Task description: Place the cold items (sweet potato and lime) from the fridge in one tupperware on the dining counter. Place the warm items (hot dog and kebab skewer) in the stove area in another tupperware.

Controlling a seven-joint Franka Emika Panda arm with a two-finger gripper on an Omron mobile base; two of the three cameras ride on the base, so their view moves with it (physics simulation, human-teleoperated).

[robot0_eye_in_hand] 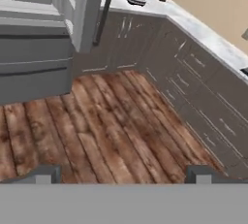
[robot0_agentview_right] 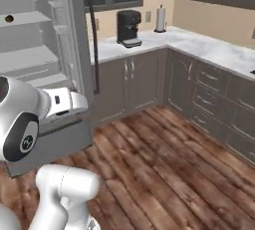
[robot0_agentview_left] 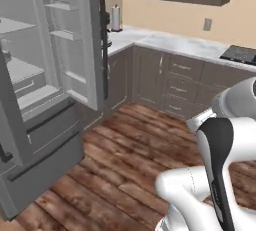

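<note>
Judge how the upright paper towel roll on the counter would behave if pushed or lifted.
The paper towel roll stands tall and narrow on the counter, so a push near its top would probably tip it. Being round, it may roll once down. It looks like wound paper, likely light and squashy.

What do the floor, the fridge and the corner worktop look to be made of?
Floor: wood planks, reddish-brown, grain and seams visible, slight sheen. Fridge: apparently brushed steel, uniform matte grey; pale shelves possibly plastic. Worktop: probably marble or similar stone, white with faint grey veining.
</note>
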